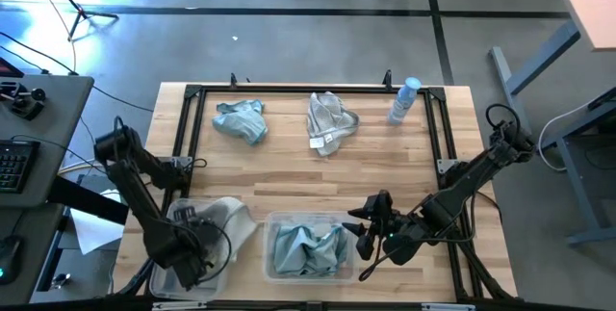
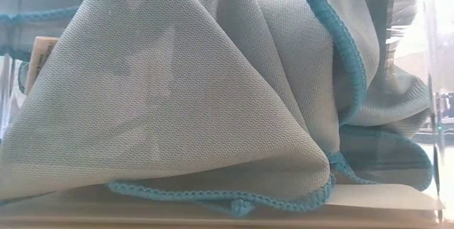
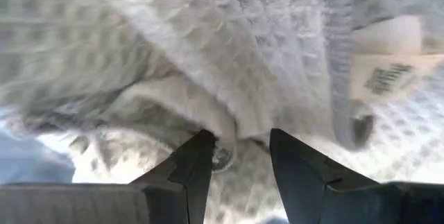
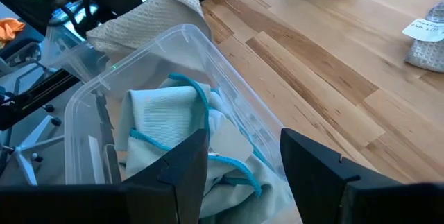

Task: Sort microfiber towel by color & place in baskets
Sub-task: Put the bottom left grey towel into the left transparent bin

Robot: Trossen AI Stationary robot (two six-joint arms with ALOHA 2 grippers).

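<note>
My left gripper point(image 1: 197, 244) is open, low inside the left basket point(image 1: 162, 274). A grey-beige waffle towel point(image 1: 226, 217) drapes over that basket's far rim and fills the left wrist view point(image 3: 208, 57). My right gripper point(image 1: 369, 229) is open and hovers just right of the middle basket point(image 1: 269, 220), touching nothing. That basket holds bunched teal-edged towels point(image 4: 166, 120), which fill the low view point(image 2: 177, 101). A loose teal towel point(image 1: 241, 118) and a loose grey-beige one point(image 1: 330, 120) lie on the table's far part. My left gripper has a fold of the grey-beige towel point(image 3: 229, 130) reaching down between its open fingertips point(image 3: 205, 148). The cloth lies against the tips but is not pinched. The towel rests on the basket, not lifted.
A pale blue spray bottle point(image 1: 404, 101) stands at the far right of the table, inside the black frame point(image 1: 318, 90). Bare wood point(image 1: 318, 181) lies between the baskets and the loose towels. A desk with a keyboard point(image 1: 14, 162) stands left of the table.
</note>
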